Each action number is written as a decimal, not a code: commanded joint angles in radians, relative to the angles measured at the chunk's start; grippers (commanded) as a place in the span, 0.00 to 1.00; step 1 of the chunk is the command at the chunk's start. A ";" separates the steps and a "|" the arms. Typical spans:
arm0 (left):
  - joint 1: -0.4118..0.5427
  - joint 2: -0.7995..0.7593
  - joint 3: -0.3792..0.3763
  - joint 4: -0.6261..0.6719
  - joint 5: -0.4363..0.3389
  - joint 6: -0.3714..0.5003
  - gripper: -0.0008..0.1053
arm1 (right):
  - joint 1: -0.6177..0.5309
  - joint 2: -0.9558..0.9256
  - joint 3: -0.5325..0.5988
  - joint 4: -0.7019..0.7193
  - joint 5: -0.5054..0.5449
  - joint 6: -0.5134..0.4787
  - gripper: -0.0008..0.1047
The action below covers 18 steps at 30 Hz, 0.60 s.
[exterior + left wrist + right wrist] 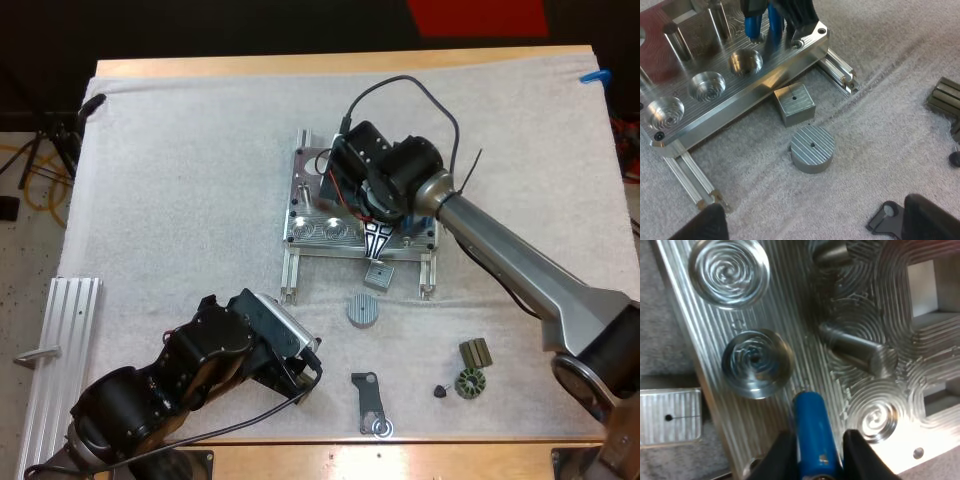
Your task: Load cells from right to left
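Noting a white mat (180,180) covering the wooden table (350,62).

Finding the metal fixture (325,232) resting mid-mat on two rails and showing a row of round pockets (707,86) along its near edge. All three appearing empty.

Seeing the right gripper (377,238) hanging over the fixture's right end, fingers pressing from both sides on a blue cell (810,430) and taking it near its upper end.

Seeing the left gripper (303,372) hovering near the mat's front edge, jaws standing apart and touching nothing.

Noting a grooved round disc (812,147) and a small square block (794,104) lying just in front of the fixture, close together but apart.

Locating the cell pointing down at the fixture face, tip hovering beside a round pocket and not yet seating in one. Not managing to tell which pocket is being aimed at.

Judging the cell to be stiff, light and smooth-skinned, and so prone to slipping or tilting between narrow fingers.

Advising gripping the upper half of the barrel, leaving the lower end free for entering the bore. Advising keeping it upright, since a tilted cell is likely to jam against the rim.
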 commanded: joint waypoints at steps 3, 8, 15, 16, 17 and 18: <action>-0.002 -0.005 -0.007 -0.005 -0.024 -0.014 0.66 | -0.005 0.002 -0.011 -0.013 0.014 -0.018 0.01; -0.002 -0.005 -0.007 -0.005 -0.024 -0.014 0.66 | -0.005 0.008 -0.011 -0.013 0.017 -0.018 0.01; -0.002 -0.005 -0.007 -0.005 -0.024 -0.014 0.66 | -0.013 0.008 -0.011 0.011 0.015 -0.018 0.01; -0.002 -0.005 -0.007 -0.005 -0.024 -0.014 0.66 | -0.013 0.010 -0.011 0.012 0.015 -0.018 0.01; -0.002 -0.005 -0.007 -0.005 -0.024 -0.014 0.66 | -0.019 0.012 -0.011 0.014 0.015 -0.018 0.01; -0.002 -0.005 -0.007 -0.005 -0.024 -0.014 0.66 | -0.024 0.012 -0.011 0.014 0.015 -0.018 0.01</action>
